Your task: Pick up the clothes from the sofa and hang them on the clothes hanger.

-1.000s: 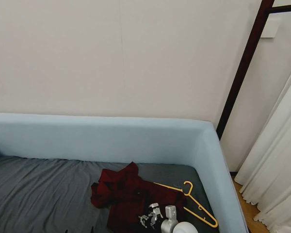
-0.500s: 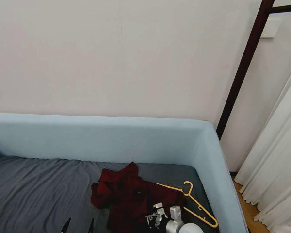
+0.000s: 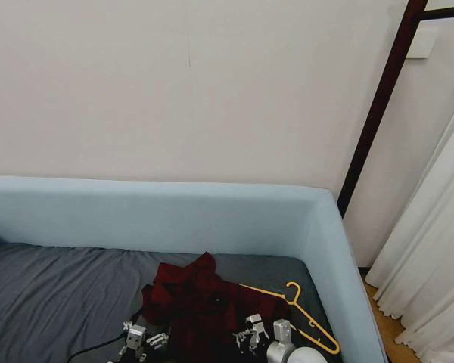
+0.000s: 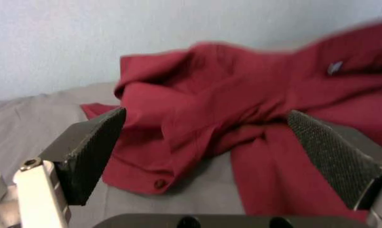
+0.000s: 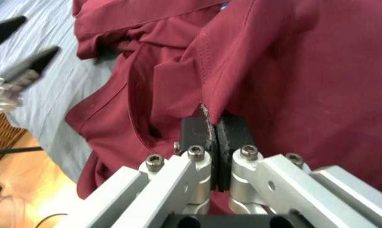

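Shirt (image 5: 273,57) pinched in right gripper (image 5: 214,127)

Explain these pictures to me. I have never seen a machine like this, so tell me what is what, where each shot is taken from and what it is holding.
This is a wheeled robot with two arms, each ending in a two-fingered claw. The wide picture comes from a camera on its head, looking down at a pale blue sofa with a grey seat. On the seat lie a dark red shirt and, at its right edge, a yellow hanger. The other two pictures come from cameras on the wrists. The left claw is open, with the shirt in front of it. The right claw is shut on a fold of the shirt.
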You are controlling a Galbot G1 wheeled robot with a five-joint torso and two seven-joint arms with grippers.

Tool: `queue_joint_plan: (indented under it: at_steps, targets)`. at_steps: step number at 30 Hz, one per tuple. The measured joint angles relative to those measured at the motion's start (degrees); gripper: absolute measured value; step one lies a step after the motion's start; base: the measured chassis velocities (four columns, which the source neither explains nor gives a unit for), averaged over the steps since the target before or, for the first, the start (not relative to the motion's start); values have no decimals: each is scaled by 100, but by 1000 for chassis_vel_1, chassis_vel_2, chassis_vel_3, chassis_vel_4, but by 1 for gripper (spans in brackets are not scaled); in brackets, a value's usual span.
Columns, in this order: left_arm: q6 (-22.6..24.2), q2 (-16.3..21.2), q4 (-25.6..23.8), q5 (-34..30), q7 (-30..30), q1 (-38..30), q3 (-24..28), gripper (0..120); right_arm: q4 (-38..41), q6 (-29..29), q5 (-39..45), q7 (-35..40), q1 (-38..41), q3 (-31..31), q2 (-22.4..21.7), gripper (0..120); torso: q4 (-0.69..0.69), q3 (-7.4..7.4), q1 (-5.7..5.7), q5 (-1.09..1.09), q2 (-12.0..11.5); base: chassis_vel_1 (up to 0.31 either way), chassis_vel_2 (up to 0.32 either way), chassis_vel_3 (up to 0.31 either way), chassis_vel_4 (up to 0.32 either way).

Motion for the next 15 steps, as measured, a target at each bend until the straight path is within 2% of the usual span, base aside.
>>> queue_joint_plan:
  at_steps: [1, 5, 15]
  targets:
    - [20, 1, 156, 228, -62, -166, 86, 100, 0, 0, 4, 1, -12, 31, -10, 0, -1, 0, 0, 1, 0, 0, 0, 0, 0]
    - [43, 102, 339, 317, -90, -476, 263, 100, -13, 0, 43, 4, -47, 104, -19, 0, 0, 0, 0, 2, 0, 0, 0, 0, 0]
    - [172, 47, 814, -163, 101, -1207, 761, 100, -61, 0, 48, 6, -66, 101, -9, 0, -2, -1, 0, 1, 0, 0, 0, 0, 0]
